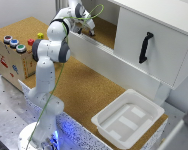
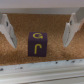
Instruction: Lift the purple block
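One arm, exterior view: pincer (image 1: 89, 31) reaches into the open drawer (image 1: 106, 30) at about 12 o'clock of the arm's base; block hidden behind the arm and drawer wall. Wrist view: block (image 2: 37, 44) sits on cork between the two fingers (image 2: 6, 29), pincer spread, neither finger touching it. Block roughly cubic, no long axis, yellow mark on its face. Fingertips partly blurred; clearance under them unclear.

Wrist view: purple block (image 2: 38, 44) bearing a yellow mark on its facing side, shaped like a hooked "J"; exact character uncertain. Another yellow letter, like a "G", on its top face.
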`<state>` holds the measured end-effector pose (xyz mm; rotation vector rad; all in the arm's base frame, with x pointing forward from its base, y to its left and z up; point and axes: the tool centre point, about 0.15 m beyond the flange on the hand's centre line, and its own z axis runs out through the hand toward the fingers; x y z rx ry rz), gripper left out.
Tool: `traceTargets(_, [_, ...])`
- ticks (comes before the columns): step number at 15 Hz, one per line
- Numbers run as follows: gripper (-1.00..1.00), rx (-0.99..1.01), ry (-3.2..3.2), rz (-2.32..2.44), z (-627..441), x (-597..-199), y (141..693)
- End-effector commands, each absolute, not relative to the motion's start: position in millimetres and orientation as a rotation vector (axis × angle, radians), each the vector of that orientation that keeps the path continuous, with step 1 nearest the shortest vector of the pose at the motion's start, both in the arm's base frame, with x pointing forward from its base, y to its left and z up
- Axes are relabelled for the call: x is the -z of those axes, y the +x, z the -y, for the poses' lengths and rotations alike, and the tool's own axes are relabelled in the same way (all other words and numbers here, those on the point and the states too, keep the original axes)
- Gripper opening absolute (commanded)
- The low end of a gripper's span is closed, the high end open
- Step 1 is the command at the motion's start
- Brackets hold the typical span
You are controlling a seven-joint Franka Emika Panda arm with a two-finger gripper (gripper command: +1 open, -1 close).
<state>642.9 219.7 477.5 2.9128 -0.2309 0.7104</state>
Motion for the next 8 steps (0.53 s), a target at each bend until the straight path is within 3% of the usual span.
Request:
traceTargets(1, [1.0,-0.635,3.016,0.167,-227,-466,674])
traceTargets(7, [1.0,-0.634,3.053,0.279,-213,-462,687])
traceTargets(8, [-1.0,-0.634,3.061,0.294,-211,-462,688])
